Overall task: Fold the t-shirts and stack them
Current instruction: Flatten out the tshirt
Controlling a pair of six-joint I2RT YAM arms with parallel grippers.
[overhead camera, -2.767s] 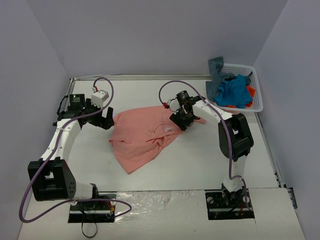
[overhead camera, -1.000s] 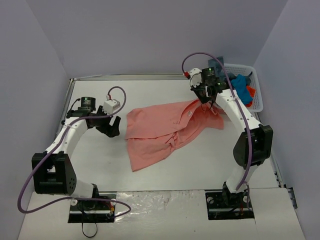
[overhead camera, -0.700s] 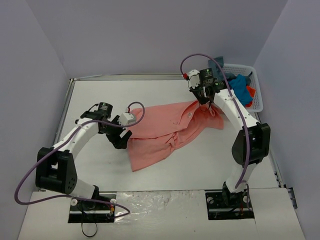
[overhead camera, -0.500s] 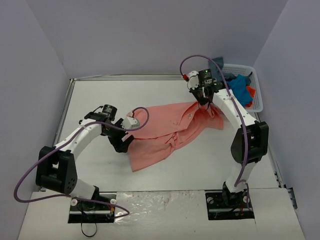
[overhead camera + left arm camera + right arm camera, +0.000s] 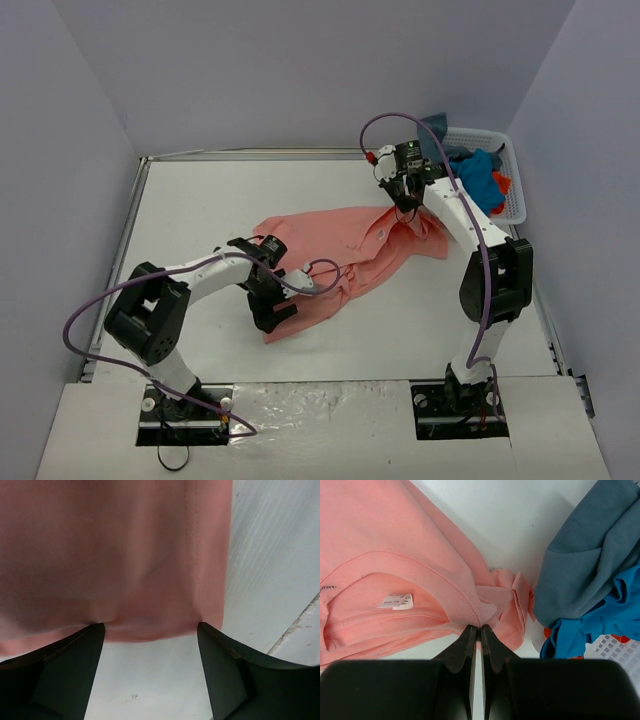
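Ahead of the wide-open left hand (image 5: 150, 626), hem of the salmon-pink t-shirt (image 5: 110, 555); right hand (image 5: 475, 628) tight on its collar.

We see a soft salmon-pink cloth t-shirt (image 5: 330, 235), matt, with neat stitches along its edge. The flat white table (image 5: 200, 210) under it looks smooth, with faint fine lines. The white plastic lattice basket (image 5: 514, 200) beside it looks hard.
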